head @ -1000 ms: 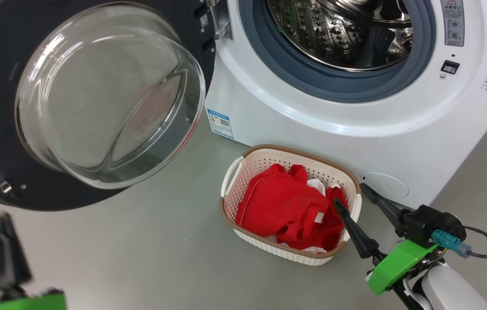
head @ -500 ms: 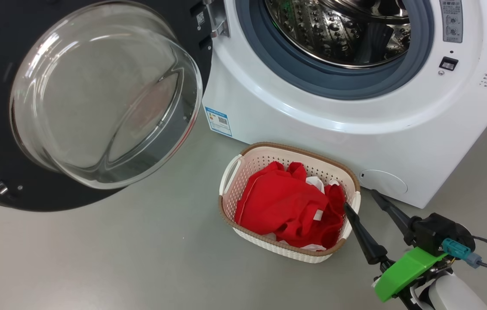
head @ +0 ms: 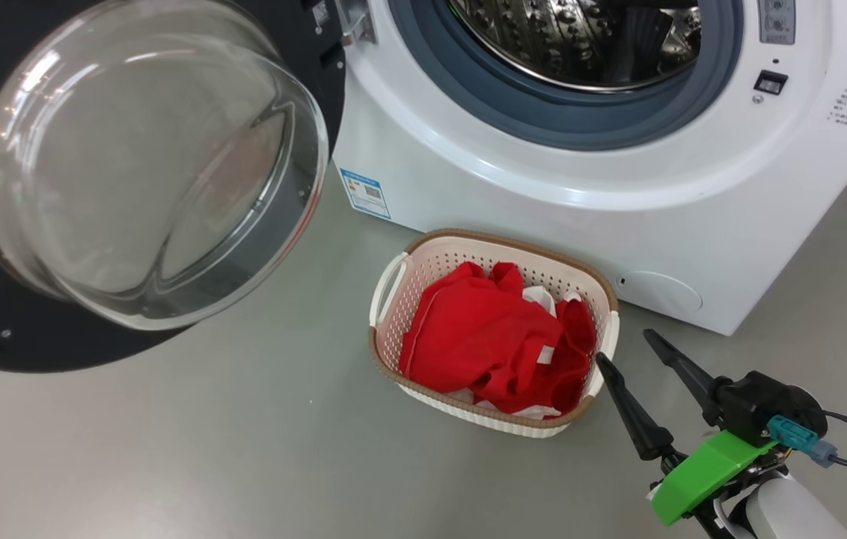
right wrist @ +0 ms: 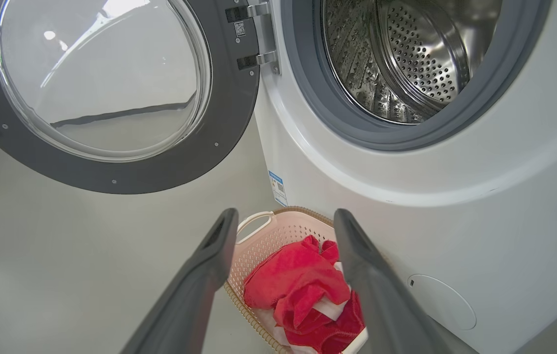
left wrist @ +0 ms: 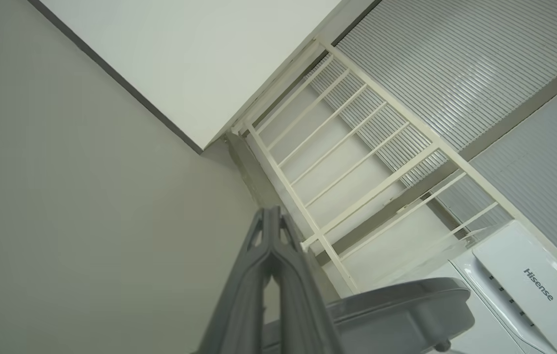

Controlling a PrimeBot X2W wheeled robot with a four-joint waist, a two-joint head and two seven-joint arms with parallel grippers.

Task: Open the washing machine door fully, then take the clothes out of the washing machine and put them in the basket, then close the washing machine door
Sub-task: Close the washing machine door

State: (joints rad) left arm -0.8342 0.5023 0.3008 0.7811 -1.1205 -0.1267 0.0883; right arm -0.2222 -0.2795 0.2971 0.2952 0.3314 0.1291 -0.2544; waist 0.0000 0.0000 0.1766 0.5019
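Observation:
The washing machine [head: 543,180] [right wrist: 455,196] stands with its steel drum bare. Its round black-rimmed door [head: 132,165] [right wrist: 111,88] is swung wide open to the left, glass bowl bulging toward me. On the floor before the machine sits the cream basket [head: 393,292] [right wrist: 259,231] with the red clothes [head: 491,337] [right wrist: 298,290] piled inside. Just right of the basket's near corner, my right gripper [head: 625,348] [right wrist: 283,216] hangs open and holds nothing. My left gripper [left wrist: 272,211] is shut on nothing and points up at a wall corner.
Grey floor spreads left of the basket and under the open door. A blue label sticker [head: 365,192] and a round flap [head: 659,292] mark the washer's lower front. In the left wrist view a white railing [left wrist: 357,162] and a white Hisense appliance [left wrist: 529,285] appear.
The camera has shifted, sliding the scene up and left. My right gripper has drawn back from above the basket to just outside its right corner. My left gripper has left the head view.

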